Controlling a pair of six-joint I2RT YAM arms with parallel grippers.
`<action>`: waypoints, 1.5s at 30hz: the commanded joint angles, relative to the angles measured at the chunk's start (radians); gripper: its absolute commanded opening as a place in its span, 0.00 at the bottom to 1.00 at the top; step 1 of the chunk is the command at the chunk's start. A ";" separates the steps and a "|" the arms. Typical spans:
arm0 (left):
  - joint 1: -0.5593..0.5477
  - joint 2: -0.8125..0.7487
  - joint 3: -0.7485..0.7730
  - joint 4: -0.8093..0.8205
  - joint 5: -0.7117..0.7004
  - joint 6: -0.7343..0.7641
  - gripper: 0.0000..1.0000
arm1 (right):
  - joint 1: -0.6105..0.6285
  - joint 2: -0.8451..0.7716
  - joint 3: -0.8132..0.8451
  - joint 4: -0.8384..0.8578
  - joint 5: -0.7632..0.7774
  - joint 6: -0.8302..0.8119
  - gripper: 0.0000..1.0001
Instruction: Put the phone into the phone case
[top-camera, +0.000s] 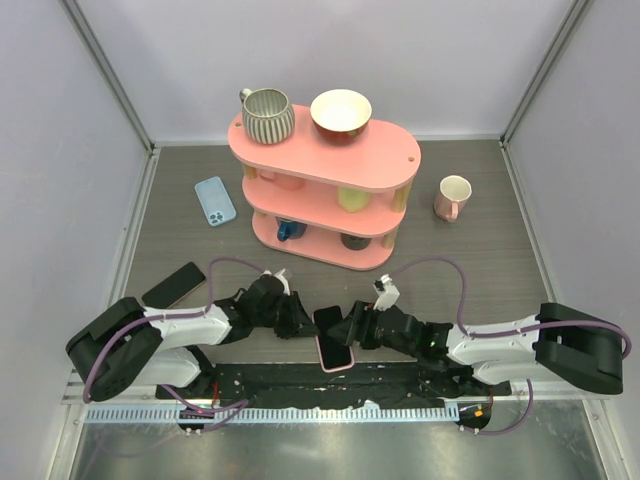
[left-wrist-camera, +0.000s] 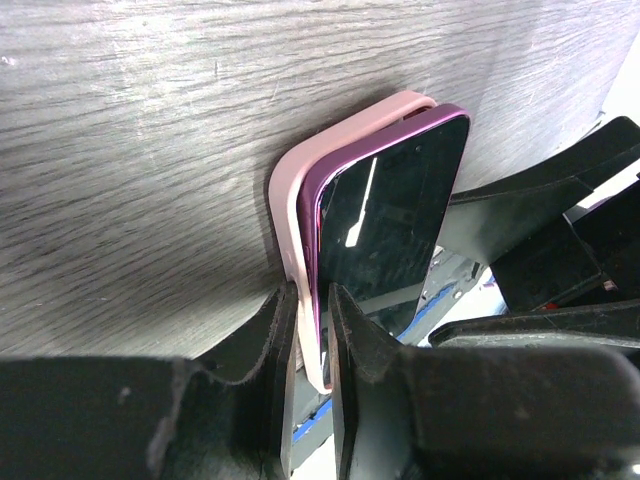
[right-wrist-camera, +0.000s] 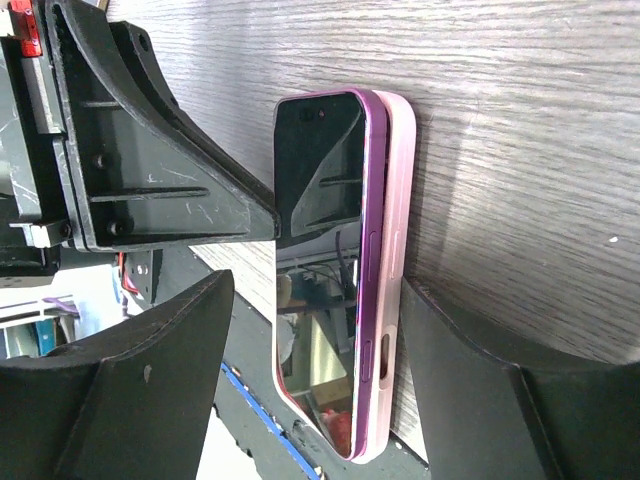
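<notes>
Pink case (left-wrist-camera: 288, 200), on the near side of the shelf (top-camera: 385, 150), has the purple phone (left-wrist-camera: 390, 210) half-seated; my left jaws clamp its rim, my right jaws stand apart astride both, so I'd squeeze evenly.

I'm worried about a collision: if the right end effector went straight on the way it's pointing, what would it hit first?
The right end effector would probably meet the phone and pink phone case between its open fingers first; the left end effector sits just beyond. Depth is unclear.
</notes>
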 joint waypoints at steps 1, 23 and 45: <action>-0.007 -0.031 0.003 0.129 0.044 0.003 0.20 | 0.005 -0.019 0.009 0.210 -0.072 0.051 0.72; -0.007 -0.042 -0.022 0.205 0.062 -0.002 0.20 | -0.008 -0.024 -0.028 0.122 -0.029 0.123 0.48; 0.182 -0.330 0.143 -0.209 0.142 0.227 0.60 | -0.008 -0.280 -0.043 0.040 0.035 -0.026 0.01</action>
